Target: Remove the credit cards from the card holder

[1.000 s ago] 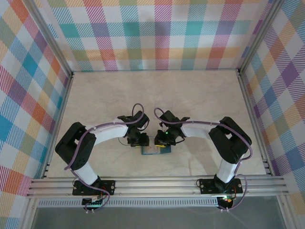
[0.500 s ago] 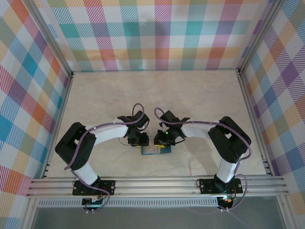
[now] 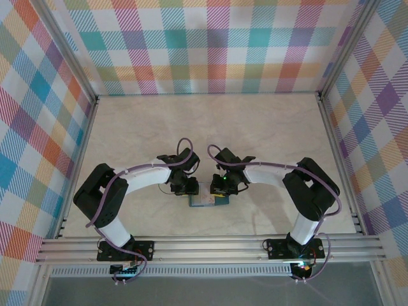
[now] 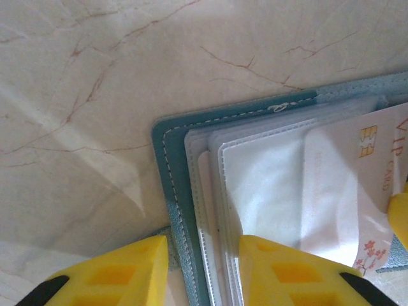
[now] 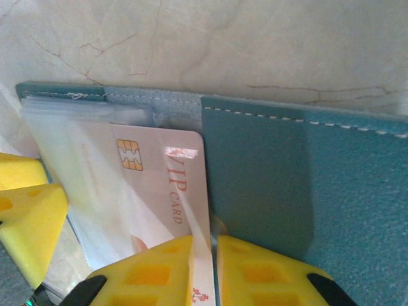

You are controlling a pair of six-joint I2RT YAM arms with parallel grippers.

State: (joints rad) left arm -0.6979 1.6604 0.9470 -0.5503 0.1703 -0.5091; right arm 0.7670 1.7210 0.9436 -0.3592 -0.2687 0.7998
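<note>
The left gripper [image 4: 204,252] stands at the left edge of the wallet [image 4: 167,137]. Its jaws are partly closed, with the teal cover's rim and the sleeve edges between them. Whether they pinch that stack or merely straddle it cannot be told. The wallet lies open and flat on the table [image 4: 95,76], near the front middle between the two arms. Its left half carries a stack of clear sleeves [image 4: 268,172]. The top sleeve holds the one card [image 5: 159,185] that can be made out, pale with a gold chip and "VIP CARD" print. The card's left part is under the plastic and its right part is bare. Whether the sleeves beneath hold more cards is unclear. Just right of the card is the wallet's teal right half [image 5: 306,191]. The right gripper [image 5: 205,248] has its jaws almost together, nipping the card's bare right-hand edge near its near corner. The card's long side seems to run toward those fingers. The sleeve appears to open rightward, so the pull probably goes that way, away from the left gripper. The right arm is placed for it.
</note>
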